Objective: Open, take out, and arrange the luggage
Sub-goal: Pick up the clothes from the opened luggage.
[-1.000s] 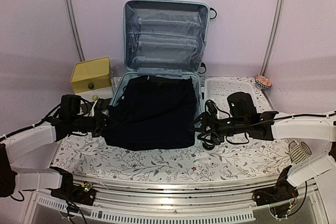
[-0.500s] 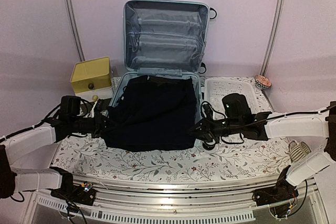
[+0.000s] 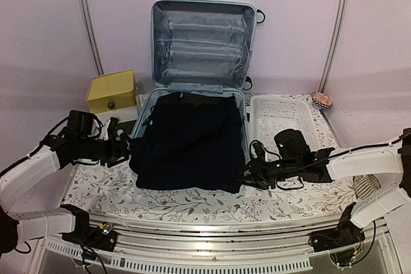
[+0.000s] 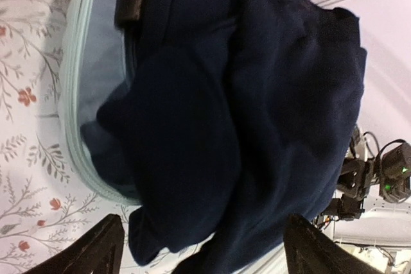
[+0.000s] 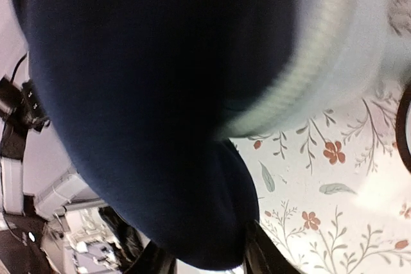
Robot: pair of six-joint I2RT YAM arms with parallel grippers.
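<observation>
Left gripper point(image 3: 123, 148), fingers spread and holding nothing, hovers beside the pale mint-blue hard-shell luggage point(image 3: 199, 46), which lies open mid-table with its lid upright. A dark navy folded garment point(image 3: 189, 142) fills it and spills over the near rim. Right gripper point(image 3: 246, 177) pinches the garment's corner; a one-sided pull could unfold the garment or snag it on the rim.

The left end effector point(image 3: 121, 148) let go of the left edge of the dark garment point(image 3: 189, 142), spread its fingers wide and drew back a little to the left. The right end effector point(image 3: 246, 176), which had stood open beside the garment's right edge, closed on the cloth. It then moved toward the near edge of the worktop point(image 3: 192, 206), pulling that corner along.
</observation>
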